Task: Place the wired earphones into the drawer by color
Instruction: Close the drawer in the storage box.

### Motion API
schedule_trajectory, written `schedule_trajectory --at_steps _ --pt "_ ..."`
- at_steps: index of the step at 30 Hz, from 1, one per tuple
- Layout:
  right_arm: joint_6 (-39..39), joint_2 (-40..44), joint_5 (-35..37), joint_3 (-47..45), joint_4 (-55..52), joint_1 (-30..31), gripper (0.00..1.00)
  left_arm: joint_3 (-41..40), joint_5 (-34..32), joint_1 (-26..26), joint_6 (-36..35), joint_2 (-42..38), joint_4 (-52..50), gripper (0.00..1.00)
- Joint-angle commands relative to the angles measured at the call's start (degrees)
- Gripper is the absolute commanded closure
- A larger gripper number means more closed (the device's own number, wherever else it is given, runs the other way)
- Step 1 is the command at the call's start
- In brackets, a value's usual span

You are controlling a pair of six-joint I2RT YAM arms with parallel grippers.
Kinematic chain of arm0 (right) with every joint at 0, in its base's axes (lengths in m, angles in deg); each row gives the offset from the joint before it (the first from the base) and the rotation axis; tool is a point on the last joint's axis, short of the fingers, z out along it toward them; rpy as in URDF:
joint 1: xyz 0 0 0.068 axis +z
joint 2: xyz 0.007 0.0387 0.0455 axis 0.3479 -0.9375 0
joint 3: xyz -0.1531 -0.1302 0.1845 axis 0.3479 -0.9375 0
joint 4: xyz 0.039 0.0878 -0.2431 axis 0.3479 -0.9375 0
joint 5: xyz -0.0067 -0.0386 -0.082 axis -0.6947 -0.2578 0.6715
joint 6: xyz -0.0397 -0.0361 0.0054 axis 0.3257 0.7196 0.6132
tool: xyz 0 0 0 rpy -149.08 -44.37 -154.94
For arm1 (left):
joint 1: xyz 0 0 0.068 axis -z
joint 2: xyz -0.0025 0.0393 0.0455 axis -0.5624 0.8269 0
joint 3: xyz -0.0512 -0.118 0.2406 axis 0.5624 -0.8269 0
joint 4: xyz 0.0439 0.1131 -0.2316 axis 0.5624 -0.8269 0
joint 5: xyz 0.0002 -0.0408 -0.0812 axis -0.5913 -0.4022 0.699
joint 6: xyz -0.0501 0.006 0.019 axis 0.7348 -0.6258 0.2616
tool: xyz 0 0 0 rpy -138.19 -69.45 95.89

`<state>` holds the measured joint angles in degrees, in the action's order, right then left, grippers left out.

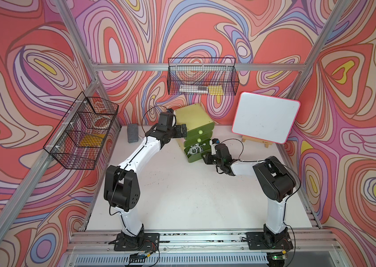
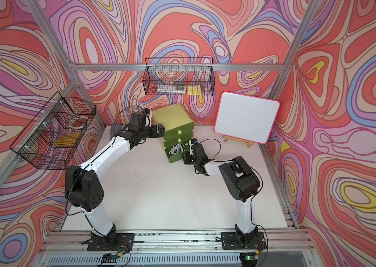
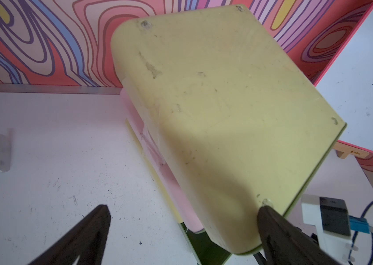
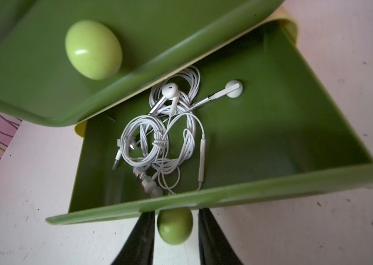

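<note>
A yellow-green cabinet [image 1: 191, 115] stands at the back of the table, and its bottom drawer [image 4: 272, 128] is pulled out. White wired earphones [image 4: 164, 137] lie tangled inside it; both top views show them [image 1: 196, 149] [image 2: 176, 149]. My right gripper [image 4: 176, 211] is at the drawer's front, its fingers closed on either side of the green knob [image 4: 175, 227]. The two drawers above are shut. My left gripper [image 3: 184, 207] is wide open at the cabinet's top front corner [image 1: 181, 130]. One finger rests at the lid's edge and the other hangs over the table, holding nothing.
A whiteboard [image 1: 265, 120] on a small wooden easel stands to the right of the cabinet. A grey block [image 1: 132, 135] sits at the back left. Wire baskets hang on the back wall [image 1: 203, 78] and the left wall [image 1: 83, 131].
</note>
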<state>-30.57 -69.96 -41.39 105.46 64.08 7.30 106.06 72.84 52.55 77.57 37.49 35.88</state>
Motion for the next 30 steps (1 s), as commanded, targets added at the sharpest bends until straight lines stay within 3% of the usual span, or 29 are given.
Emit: schedule_trajectory --at_steps 1,30 --pt "-1.2 -2.0 1.6 2.5 2.1 -0.3 0.67 -1.3 -0.9 -0.4 -0.4 -1.6 -0.6 0.01" --pt "-8.1 -13.9 4.2 13.8 7.6 -0.2 0.65 -2.9 -0.6 -0.4 0.2 -2.7 0.7 0.01"
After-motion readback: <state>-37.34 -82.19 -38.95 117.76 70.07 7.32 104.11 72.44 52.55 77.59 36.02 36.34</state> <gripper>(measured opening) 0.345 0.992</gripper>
